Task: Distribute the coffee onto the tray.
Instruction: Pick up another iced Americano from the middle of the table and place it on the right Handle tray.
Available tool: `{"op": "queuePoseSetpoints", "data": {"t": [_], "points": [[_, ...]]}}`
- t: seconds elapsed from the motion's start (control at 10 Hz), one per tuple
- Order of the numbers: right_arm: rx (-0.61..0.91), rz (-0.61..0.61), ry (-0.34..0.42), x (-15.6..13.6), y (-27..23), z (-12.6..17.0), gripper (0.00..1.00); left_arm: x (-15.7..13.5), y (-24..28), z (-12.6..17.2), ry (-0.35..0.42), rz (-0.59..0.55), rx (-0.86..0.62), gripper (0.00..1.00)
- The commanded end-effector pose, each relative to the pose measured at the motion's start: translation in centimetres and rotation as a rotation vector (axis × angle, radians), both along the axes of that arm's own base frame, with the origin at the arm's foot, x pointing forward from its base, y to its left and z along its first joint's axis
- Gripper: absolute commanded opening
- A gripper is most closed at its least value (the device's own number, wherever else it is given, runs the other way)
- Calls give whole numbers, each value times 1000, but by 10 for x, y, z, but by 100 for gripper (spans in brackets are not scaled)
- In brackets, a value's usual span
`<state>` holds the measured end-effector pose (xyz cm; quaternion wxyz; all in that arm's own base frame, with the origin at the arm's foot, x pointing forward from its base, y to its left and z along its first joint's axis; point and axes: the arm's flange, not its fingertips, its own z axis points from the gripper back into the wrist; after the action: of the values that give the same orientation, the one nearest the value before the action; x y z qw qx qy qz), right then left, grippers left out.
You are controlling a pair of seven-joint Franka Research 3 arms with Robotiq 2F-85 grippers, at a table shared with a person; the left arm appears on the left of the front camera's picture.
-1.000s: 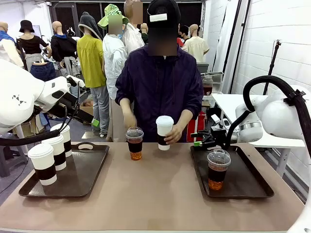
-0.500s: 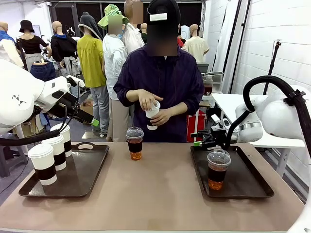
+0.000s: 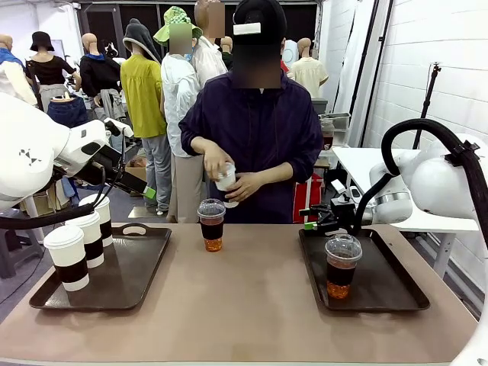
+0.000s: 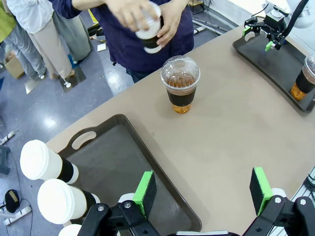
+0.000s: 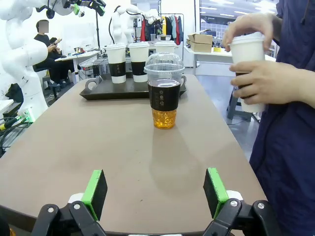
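Note:
Three white lidded cups (image 3: 90, 238) stand in a row on the left tray (image 3: 126, 282). A clear dome-lidded cup (image 3: 212, 225) of brown drink stands on the bare table at the far middle, also seen from the wrists (image 4: 180, 83) (image 5: 164, 93). Another clear cup (image 3: 342, 267) sits on the right tray (image 3: 385, 286). The person holds a fourth white cup (image 3: 226, 183) in both hands above the table's far edge. My left gripper (image 4: 202, 189) hangs open high over the left tray. My right gripper (image 5: 156, 191) is open and empty, low at the right tray's far edge.
The person stands at the table's far side, hands near chest height. Bare table lies between the two trays. A white side table (image 3: 358, 160) stands behind the right arm.
The person picked the white cup up off the table beside the clear cup and now holds it in both hands at the chest. Both arms are unmoved.

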<state>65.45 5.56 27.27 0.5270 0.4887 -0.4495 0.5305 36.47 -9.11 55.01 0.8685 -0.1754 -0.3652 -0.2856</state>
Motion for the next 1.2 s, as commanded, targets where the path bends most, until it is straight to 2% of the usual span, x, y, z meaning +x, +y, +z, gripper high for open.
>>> {"op": "queuePoseSetpoints", "data": {"t": [0.0,0.6,1.1], "points": [[1,4,-2,0,2,0,100,0,1,0,5,-2,-5,100],[0,0,0,0,0,0,100,0,1,0,5,-2,-5,100],[23,-38,11,10,32,13,100,0,1,0,5,-2,-5,100]]}}
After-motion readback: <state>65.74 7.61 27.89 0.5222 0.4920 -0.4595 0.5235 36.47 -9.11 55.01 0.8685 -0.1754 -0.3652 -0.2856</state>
